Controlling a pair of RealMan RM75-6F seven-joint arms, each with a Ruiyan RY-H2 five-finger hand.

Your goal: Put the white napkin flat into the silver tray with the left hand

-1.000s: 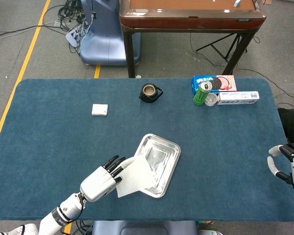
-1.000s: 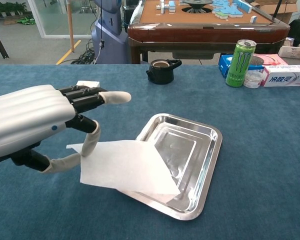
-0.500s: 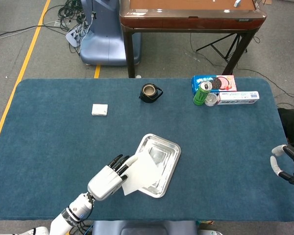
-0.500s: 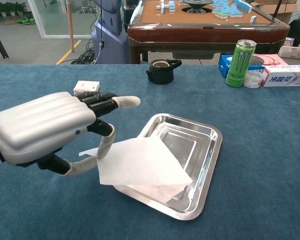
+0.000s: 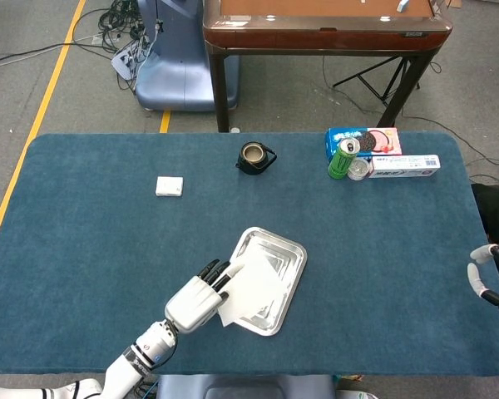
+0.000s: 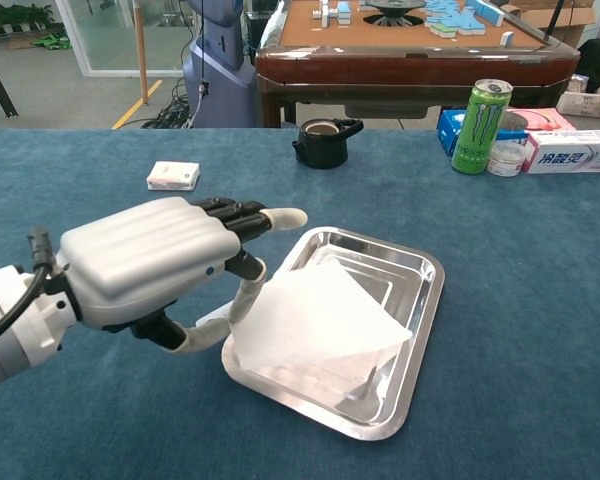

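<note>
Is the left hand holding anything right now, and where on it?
Yes: the left hand pinches the white napkin by its near-left edge, at the silver tray's left rim. The right hand holds nothing visible.

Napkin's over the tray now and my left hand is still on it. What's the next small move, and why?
Probably lower the left hand a little and then release. In the chest view the white napkin is tented over the silver tray, pinched at its left edge, with that edge overhanging the near-left rim. Nudging it right before letting go should help it settle flat inside.
</note>
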